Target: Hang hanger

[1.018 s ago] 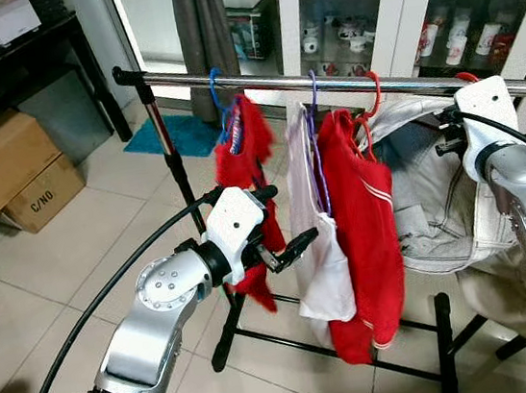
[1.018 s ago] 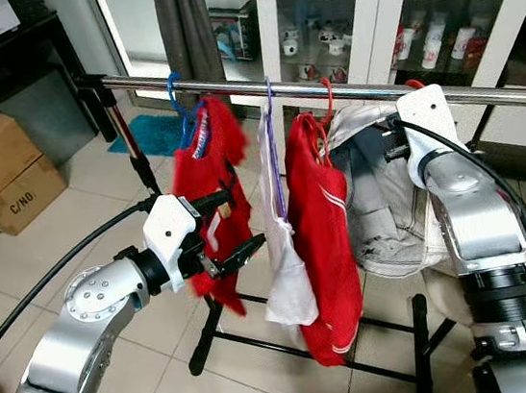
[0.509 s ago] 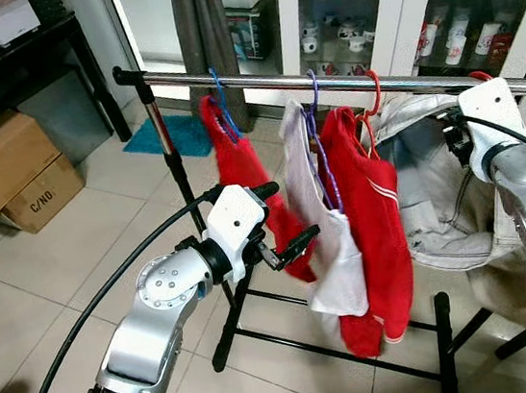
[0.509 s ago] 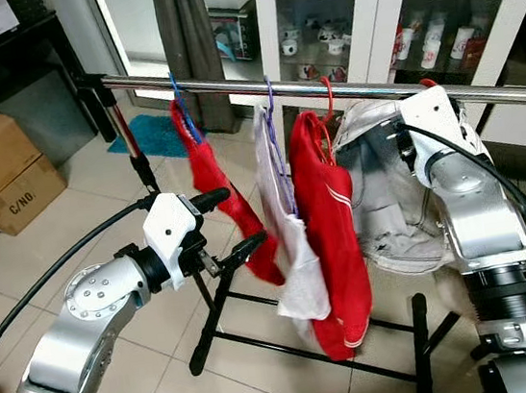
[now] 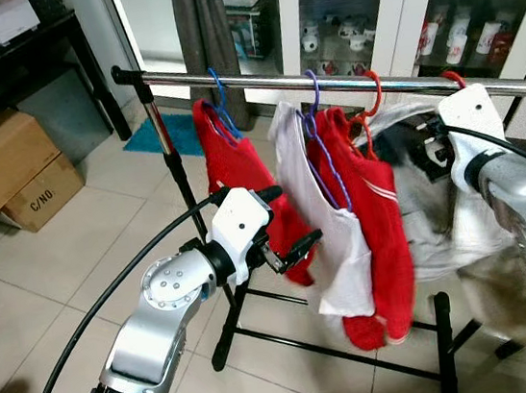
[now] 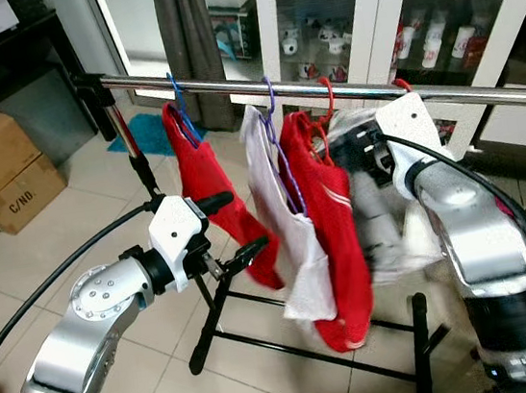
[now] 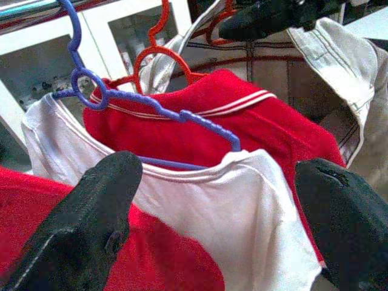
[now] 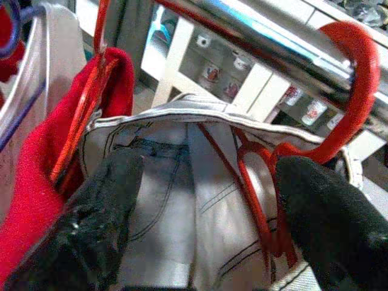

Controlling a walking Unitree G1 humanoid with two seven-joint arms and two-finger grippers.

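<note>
The right wrist view revealed what the head views blurred: a red hanger [image 8: 339, 91] hooked over the chrome rail [image 8: 254, 45], carrying a pale grey garment [image 8: 200, 200], with the right gripper [image 8: 200, 218] spread wide on either side of its neck, gripping nothing. In the head views that garment [image 5: 441, 221] was smeared. The left gripper [image 5: 284, 223], fingers parted and empty, sat low before a white shirt [image 5: 331, 236] on a purple hanger [image 7: 151, 103], between two red tops.
</note>
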